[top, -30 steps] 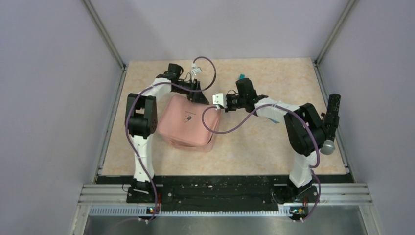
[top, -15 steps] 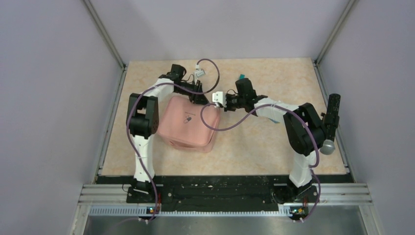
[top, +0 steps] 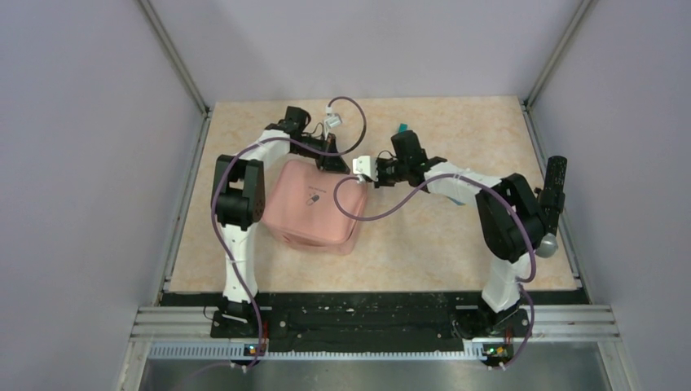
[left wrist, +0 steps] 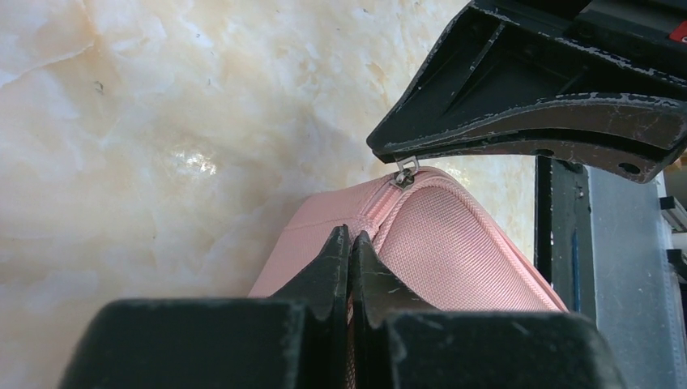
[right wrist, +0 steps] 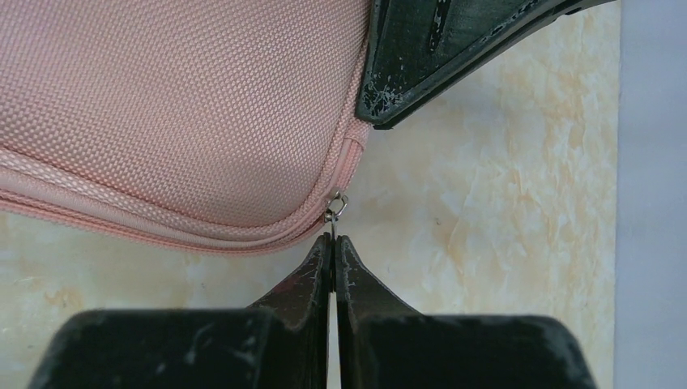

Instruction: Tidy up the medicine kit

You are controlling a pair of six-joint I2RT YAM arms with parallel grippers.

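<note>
The medicine kit (top: pixel 310 208), a pink soft zip case, lies closed on the table between the arms. My left gripper (top: pixel 330 161) is at its far right corner. In the left wrist view this gripper (left wrist: pixel 350 237) is shut, with pink fabric of the kit's (left wrist: pixel 454 243) edge pinched between its fingers. My right gripper (top: pixel 356 173) reaches the same corner from the right. In the right wrist view it (right wrist: pixel 333 239) is shut on the small metal zip pull (right wrist: pixel 334 204) at the kit's (right wrist: pixel 162 97) rounded corner. The two grippers nearly touch.
A small teal object (top: pixel 402 127) lies at the back of the table behind the right arm. Purple cables (top: pixel 383 210) loop over the kit's right side. Metal frame posts (top: pixel 175 61) and grey walls enclose the table.
My left gripper has closed from open onto the kit's edge at the far corner. The right gripper stays shut on the zip pull, and the kit has barely shifted.
</note>
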